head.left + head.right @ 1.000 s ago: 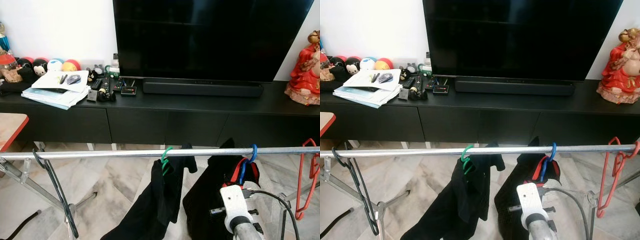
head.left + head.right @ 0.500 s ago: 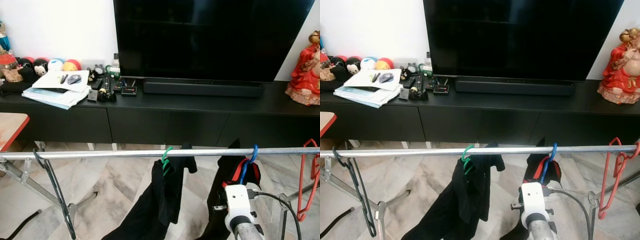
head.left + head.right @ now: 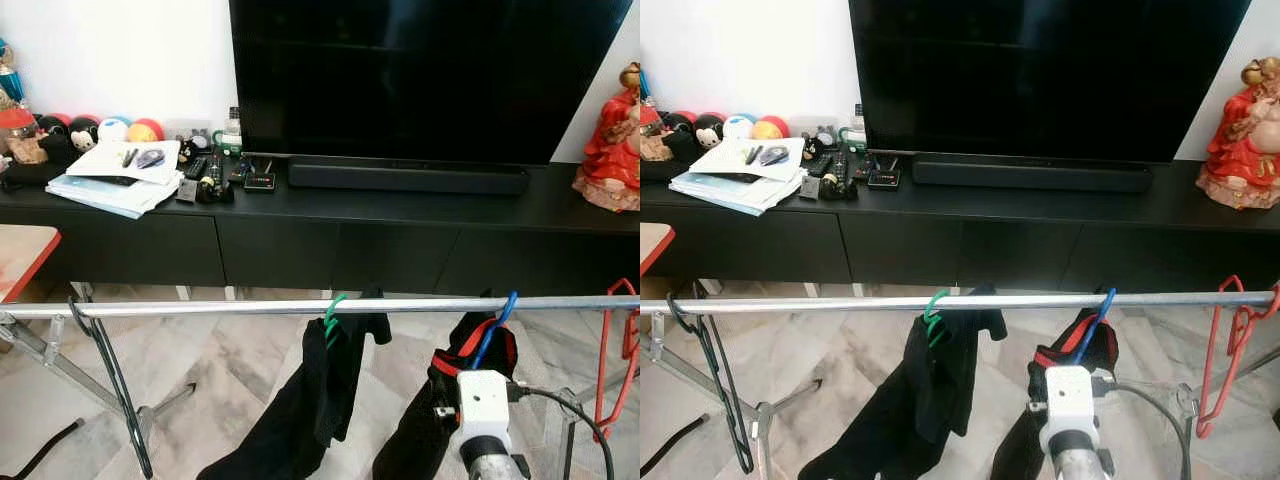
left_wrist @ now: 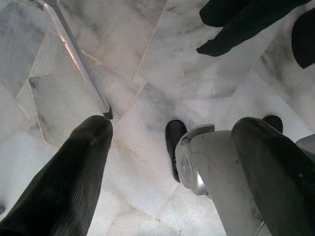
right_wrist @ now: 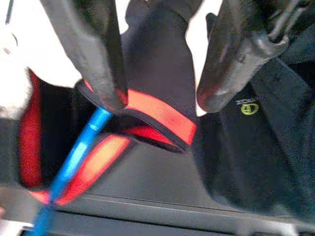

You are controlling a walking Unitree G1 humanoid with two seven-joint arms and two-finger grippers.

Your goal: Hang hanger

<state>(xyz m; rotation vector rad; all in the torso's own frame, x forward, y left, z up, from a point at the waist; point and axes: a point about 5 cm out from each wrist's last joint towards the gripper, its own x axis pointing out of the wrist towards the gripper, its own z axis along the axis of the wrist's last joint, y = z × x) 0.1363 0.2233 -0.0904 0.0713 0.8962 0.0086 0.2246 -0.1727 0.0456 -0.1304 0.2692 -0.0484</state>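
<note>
Hang hanger | blue hanger hook over rail nr its right end, black/red garment on it | right hand just below, fingers apart at collar, not gripping | left hand idle, open, over floor | est: hang done, only letting go/pull-back left
</note>
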